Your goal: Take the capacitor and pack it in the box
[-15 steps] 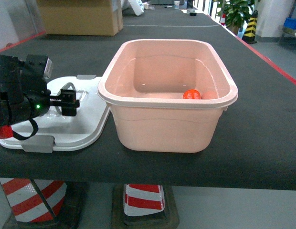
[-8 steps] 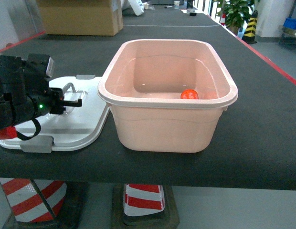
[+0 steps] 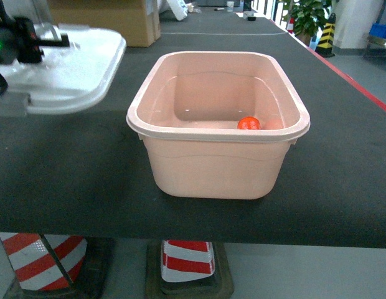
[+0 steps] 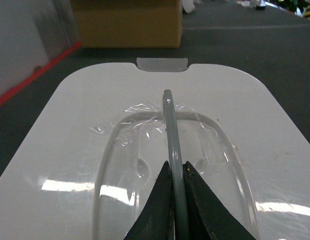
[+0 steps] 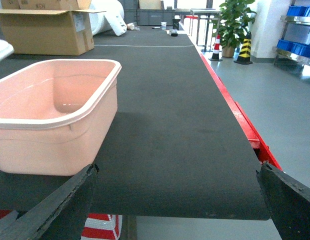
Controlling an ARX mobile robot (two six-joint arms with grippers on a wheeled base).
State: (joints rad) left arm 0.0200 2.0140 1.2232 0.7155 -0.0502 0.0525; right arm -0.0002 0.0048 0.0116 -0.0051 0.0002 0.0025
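— Where's the lid (image 3: pixel 68 68)?

— Up off the table (image 3: pixel 342 180), level, at the far left. The left gripper (image 4: pixel 176 172) has its two dark fingers (image 4: pixel 162 200) pinched tight on the grey handle (image 4: pixel 171 130), which stands up on edge between them and runs straight out ahead of the fingertips. One grey latch (image 4: pixel 162 63) sits at the lid's far edge, beyond the handle's end.

— And the box (image 3: pixel 218 124)?

— Open on the dark table, off to the right of that gripper and lower than the lid. Nothing touches it. A small orange capacitor (image 3: pixel 249 123) lies on its floor by the far wall, towards the right corner.

— The other arm?

— The right gripper (image 5: pixel 175 200) is spread wide, one dark finger (image 5: pixel 55 205) at each bottom corner of its own camera's view, holding nothing. The box is ahead and to its left, apart from it.

— Anything behind?

— A brown carton (image 3: pixel 106 22) beyond the lid, and a potted plant (image 5: pixel 234 22) further back on the right.
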